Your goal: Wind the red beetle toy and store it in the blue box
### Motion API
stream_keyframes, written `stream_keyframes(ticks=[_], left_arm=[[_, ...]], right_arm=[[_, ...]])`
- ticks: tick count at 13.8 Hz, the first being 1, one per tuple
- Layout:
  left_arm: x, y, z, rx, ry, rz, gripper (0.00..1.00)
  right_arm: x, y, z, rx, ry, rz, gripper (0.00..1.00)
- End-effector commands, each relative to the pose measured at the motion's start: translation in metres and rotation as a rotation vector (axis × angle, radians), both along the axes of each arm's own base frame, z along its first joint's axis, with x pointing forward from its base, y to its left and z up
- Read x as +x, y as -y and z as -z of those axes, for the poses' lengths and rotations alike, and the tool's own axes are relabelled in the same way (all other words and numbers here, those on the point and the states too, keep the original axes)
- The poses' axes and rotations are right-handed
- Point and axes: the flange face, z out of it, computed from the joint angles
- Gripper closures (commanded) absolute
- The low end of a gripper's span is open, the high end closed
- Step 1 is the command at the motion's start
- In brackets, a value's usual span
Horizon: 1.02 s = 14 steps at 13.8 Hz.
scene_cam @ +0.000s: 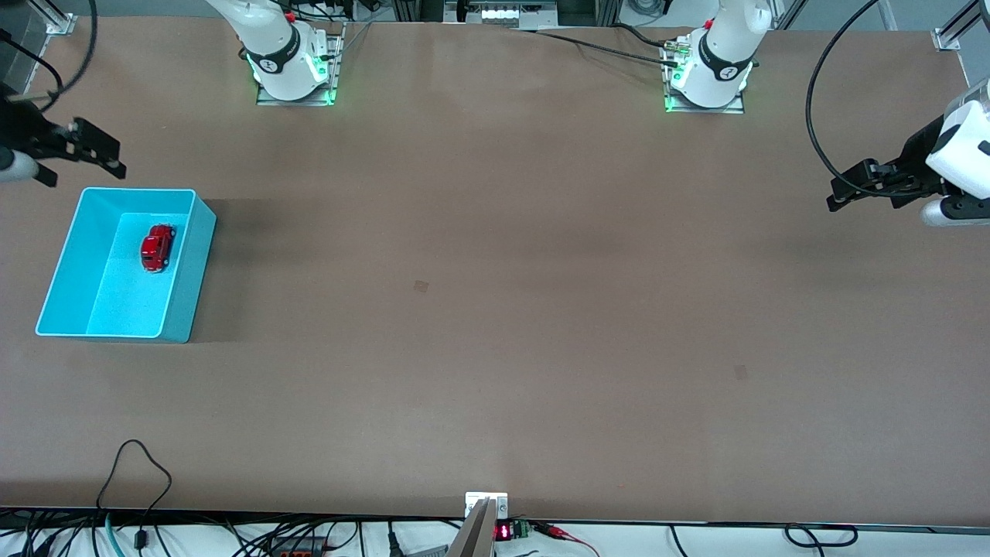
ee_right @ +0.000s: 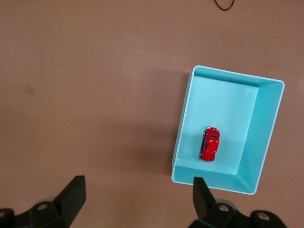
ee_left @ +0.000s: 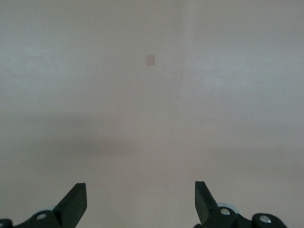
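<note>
The red beetle toy [scene_cam: 157,247] lies inside the blue box [scene_cam: 197,271], on its floor toward the end nearer the robots' bases. The box stands at the right arm's end of the table. My right gripper [scene_cam: 81,172] is open and empty, up in the air over the table just beside the box's end nearest the bases. Its wrist view shows the toy [ee_right: 210,143] in the box [ee_right: 266,133], with the gripper [ee_right: 137,194] open over bare table beside it. My left gripper [scene_cam: 835,197] waits open and empty over the left arm's end of the table; its wrist view [ee_left: 140,199] shows only table.
A small square mark [scene_cam: 421,285] is on the table's middle. A black cable loop [scene_cam: 139,464] lies near the table's front edge at the right arm's end. Cables run by the left arm's base [scene_cam: 708,77].
</note>
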Motion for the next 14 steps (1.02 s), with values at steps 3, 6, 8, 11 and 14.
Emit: stream_keyframes(ticks=[3,6,8,11,14], left_arm=[[-0.005,-0.001,-0.01,0.013,0.01,0.043,0.0],[-0.006,-0.001,-0.01,0.013,0.005,0.033,0.0],[-0.006,0.0,-0.01,0.013,0.006,0.034,0.0],[-0.006,-0.001,-0.009,0.015,0.006,0.034,0.0],[-0.006,-0.001,-0.009,0.015,0.006,0.034,0.0]], right_arm=[[0.023,-0.003,-0.023,0.003,-0.044,0.031,0.0],[0.026,-0.004,-0.02,0.002,-0.043,0.051,0.0],[0.026,-0.003,-0.02,-0.005,-0.041,0.065,0.0],[0.026,-0.004,-0.018,-0.022,-0.042,0.167,0.0],[0.026,-0.005,-0.015,-0.026,-0.044,0.212,0.0]])
